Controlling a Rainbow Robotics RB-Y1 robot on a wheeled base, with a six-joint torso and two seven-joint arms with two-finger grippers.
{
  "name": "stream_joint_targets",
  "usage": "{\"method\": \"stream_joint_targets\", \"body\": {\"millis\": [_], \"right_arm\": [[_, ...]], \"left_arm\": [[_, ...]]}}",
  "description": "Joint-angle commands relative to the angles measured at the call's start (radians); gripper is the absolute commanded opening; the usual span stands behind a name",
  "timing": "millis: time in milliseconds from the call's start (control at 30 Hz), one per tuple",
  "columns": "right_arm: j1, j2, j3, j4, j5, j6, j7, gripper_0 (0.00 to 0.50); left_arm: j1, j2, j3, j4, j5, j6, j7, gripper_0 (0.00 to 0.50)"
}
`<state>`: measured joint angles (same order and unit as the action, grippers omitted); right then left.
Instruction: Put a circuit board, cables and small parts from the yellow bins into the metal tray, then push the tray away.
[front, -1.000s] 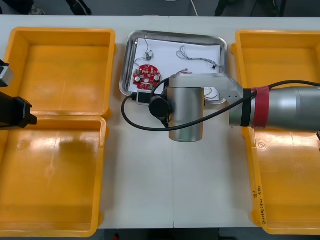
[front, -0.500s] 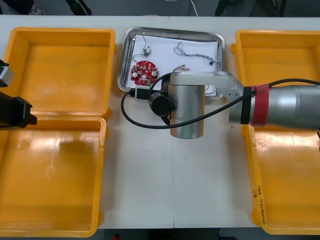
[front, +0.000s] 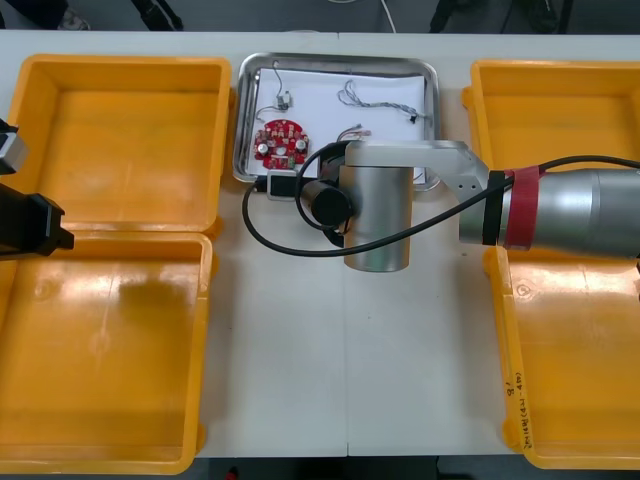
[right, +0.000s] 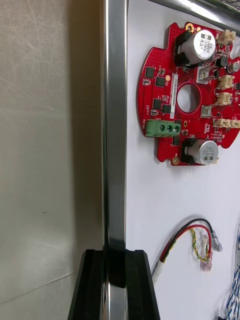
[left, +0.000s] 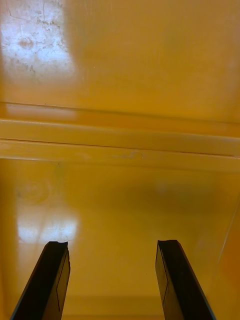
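Right gripper (right: 115, 256): fingers (right: 93, 285) pressed onto the tray (right: 116, 125), pinching its rim between them. In the front view this is the tray's lower rim, near its middle, just above frame centre; the right arm (front: 560, 210) enters from the right edge and its wrist covers the tray's lower-right part.

Tray (front: 340, 60): upper centre of the frame, white inside, standing between the bins.

Contents:
- Board (front: 280, 140), (right: 187, 95): flat in the tray's lower-left area, just beyond the fingers and beside the pinched rim, apart from it.
- Red-yellow cable (right: 192, 240): on the white floor, next to the fingers on the board's side.
- Blue-white cable (front: 380, 100): across the tray's upper-right area.
- Small part (front: 284, 99): above the board, upper left in the tray.

Left gripper (front: 30, 220), (left: 112, 245): at the frame's left edge, fingers (left: 55, 270) spread apart, nothing between them, above the joint of the two left bins (front: 130, 130).

Right bins (front: 560, 110): along the right side. Table (front: 420, 380): light, bare below the arm.
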<state>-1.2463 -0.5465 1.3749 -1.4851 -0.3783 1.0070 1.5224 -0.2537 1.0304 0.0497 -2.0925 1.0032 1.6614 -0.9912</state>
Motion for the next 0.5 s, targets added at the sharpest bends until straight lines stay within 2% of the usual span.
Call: {"method": "stream_joint_targets", "body": {"millis": [33,500], "right_arm": [[-0.056,-0.024,0.019,0.016,0.01,-0.03,0.042,0.0],[-0.058,-0.041,0.019,0.085,0.01,-0.102,0.052,0.0]], "left_arm": [[0.011,0.046,0.033,-0.024,0.008,-0.009,-0.053,0.5],[0.011,0.046,0.033,-0.024,0.008,-0.009,-0.053,0.5]]}}
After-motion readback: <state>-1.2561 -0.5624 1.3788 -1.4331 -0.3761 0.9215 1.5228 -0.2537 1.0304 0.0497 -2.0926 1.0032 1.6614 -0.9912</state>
